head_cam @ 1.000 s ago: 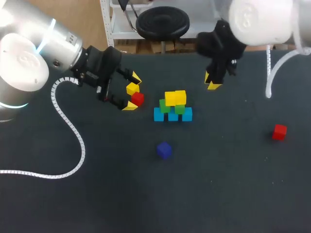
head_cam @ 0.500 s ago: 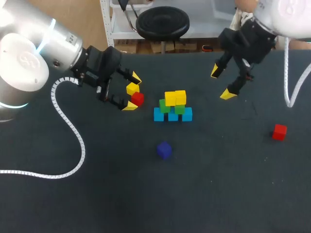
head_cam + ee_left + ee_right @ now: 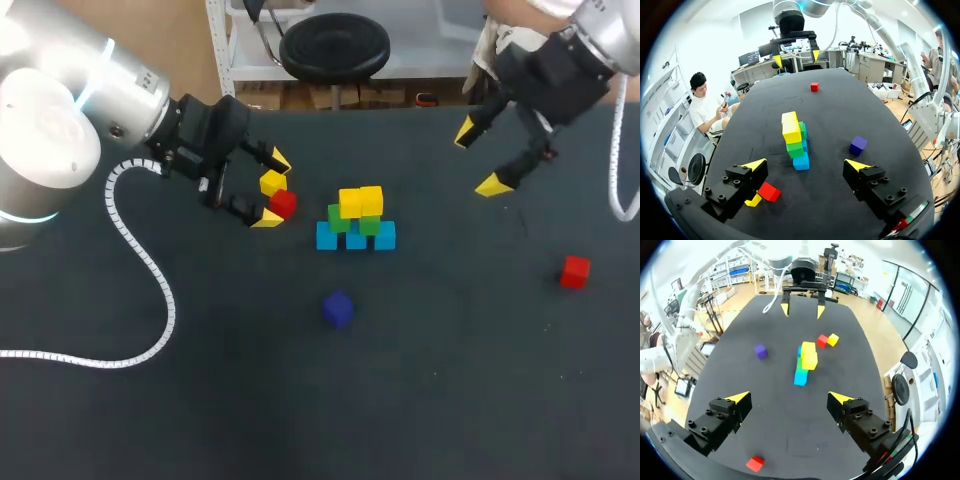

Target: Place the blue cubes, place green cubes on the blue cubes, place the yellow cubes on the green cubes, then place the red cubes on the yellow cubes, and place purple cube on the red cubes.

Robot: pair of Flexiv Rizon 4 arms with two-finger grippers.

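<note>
Head view: central stack [image 3: 356, 220], blue, green, yellow upward. Left gripper [image 3: 272, 189] open, straddling loose yellow cube [image 3: 271, 182] and red cube [image 3: 284, 203]. Right gripper [image 3: 485, 158] open, empty, well apart from second red cube [image 3: 575, 271]. Looks like red layer next: needs closing on red cube.

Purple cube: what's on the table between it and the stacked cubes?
Nothing. In the head view, only bare table separates the purple cube from the stacked cubes; the left wrist view agrees.
</note>
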